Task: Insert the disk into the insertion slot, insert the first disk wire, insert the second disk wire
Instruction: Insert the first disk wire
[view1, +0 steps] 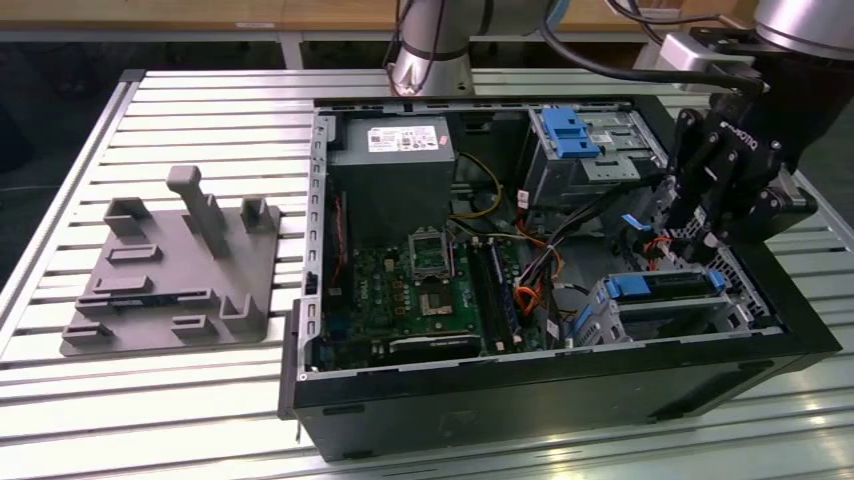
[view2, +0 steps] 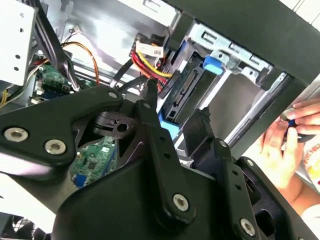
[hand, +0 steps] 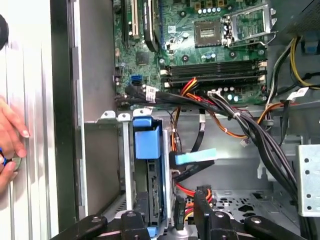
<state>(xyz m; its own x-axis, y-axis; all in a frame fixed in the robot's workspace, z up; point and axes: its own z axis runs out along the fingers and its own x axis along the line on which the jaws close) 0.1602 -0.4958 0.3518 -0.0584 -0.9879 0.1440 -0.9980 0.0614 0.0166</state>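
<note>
Open computer case on a slatted desk, with the arm reaching in at the right of the exterior view. The disk sat inside the slot at the lower right of the case, its blue caddy front facing up, so the first part of the task appeared complete. The pincer hung just above the connector end of the disk, partly closed, its fingers still apart. A blue-tabbed wire and a bundle of red and yellow wires lay loose just beside that end. Whether either was already plugged in could not be told. The step in hand was judged to be wire insertion. Done well, it calls for a grip on the plug body rather than the cable. The plug should be set square to its keyed socket and pushed straight along the disk's length. The neighbouring bundle should be kept out of the fingers' path. A person's hand rested at the outer edge of the case near the slot and should stay clear of any motion. Writing: a white label on the power supply, a white tag on one wire and pale lettering on the pincer housing, only the last legible, as "ROBOTIQ".
</note>
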